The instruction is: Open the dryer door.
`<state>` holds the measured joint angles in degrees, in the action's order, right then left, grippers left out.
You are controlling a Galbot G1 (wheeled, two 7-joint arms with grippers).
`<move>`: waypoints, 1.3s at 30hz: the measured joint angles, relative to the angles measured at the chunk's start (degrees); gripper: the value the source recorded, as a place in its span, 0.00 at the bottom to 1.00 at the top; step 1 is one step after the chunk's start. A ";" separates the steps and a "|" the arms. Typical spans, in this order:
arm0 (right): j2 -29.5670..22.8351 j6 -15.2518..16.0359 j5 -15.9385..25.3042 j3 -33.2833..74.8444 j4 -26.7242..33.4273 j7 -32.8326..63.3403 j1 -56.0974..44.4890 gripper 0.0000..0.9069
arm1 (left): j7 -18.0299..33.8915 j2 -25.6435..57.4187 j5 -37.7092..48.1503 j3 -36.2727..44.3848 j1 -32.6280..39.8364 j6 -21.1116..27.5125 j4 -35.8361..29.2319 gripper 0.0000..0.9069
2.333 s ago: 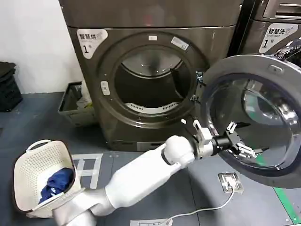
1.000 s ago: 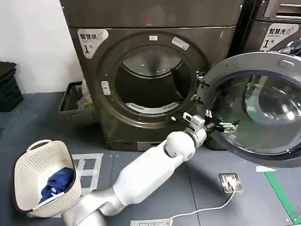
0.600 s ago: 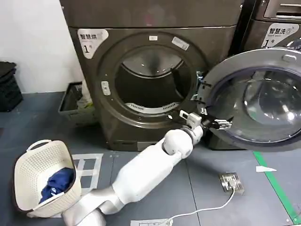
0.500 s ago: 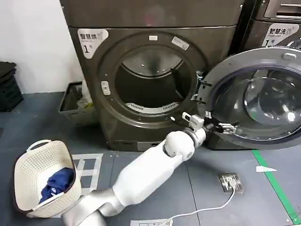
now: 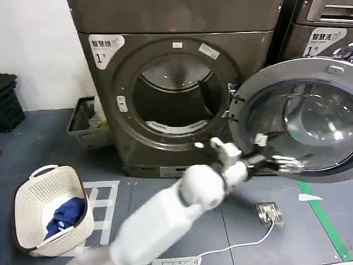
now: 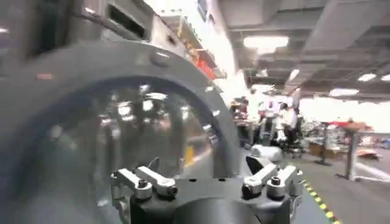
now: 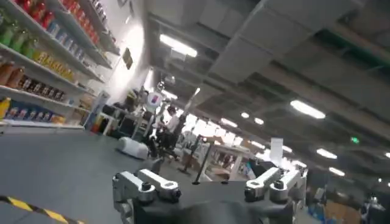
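Note:
The dryer (image 5: pixel 171 99) stands with its round drum mouth uncovered. Its dryer door (image 5: pixel 298 116) is swung wide to the right, glass facing me. My left arm reaches across low in front of the machine, blurred with motion. My left gripper (image 5: pixel 276 160) is open at the door's lower inner rim, holding nothing. From the left wrist, the door's grey ring and glass (image 6: pixel 122 122) fill the space just beyond the left gripper (image 6: pixel 207 176). My right gripper (image 7: pixel 207 176) is open and empty, pointing into the room away from the dryer.
A white laundry basket (image 5: pixel 49 212) with blue clothes sits on the floor at the left. A grey bin (image 5: pixel 83 121) stands beside the dryer. A floor socket with cable (image 5: pixel 269 212) lies below the door. A second machine (image 5: pixel 325 33) stands behind the door.
The door swung wider to the right over the earlier frames and now holds its place. My left arm has dropped lower and its gripper slid rightward along the door's bottom rim.

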<state>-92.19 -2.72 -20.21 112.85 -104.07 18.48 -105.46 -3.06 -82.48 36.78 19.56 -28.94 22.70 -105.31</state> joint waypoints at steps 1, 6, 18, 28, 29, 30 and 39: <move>0.00 0.00 -0.04 -0.13 0.09 -0.02 0.13 1.00 | 0.37 2.17 -0.14 -0.87 -0.87 0.03 -2.00 1.00; 1.19 0.00 -0.17 -1.02 0.59 -0.20 0.80 1.00 | 2.07 12.52 0.72 -7.20 -6.73 0.10 -11.59 1.00; 4.18 -0.24 0.02 -4.40 1.29 -0.98 2.51 1.00 | 13.21 30.30 7.72 -32.71 -28.16 7.89 -24.27 1.00; 6.24 -0.62 -0.11 -5.64 3.03 -1.69 2.80 1.00 | 32.80 35.73 29.07 -53.51 -40.03 19.54 -23.01 1.00; 6.28 -0.64 -0.11 -5.72 3.10 -1.82 2.81 1.00 | 35.03 35.94 31.19 -55.03 -40.84 19.54 -22.84 1.00; 6.32 -0.66 -0.13 -5.73 3.19 -1.87 2.83 1.00 | 36.56 36.03 33.03 -56.14 -41.53 19.54 -22.81 1.00; 6.04 -2.05 -0.13 -6.61 4.09 -2.42 3.19 1.00 | 45.76 36.69 42.88 -62.06 -44.79 19.52 -21.16 1.00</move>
<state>-86.15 -4.77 -20.34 106.24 -99.98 16.06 -102.27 42.71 -45.79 79.66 -42.51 -73.73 42.22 -126.47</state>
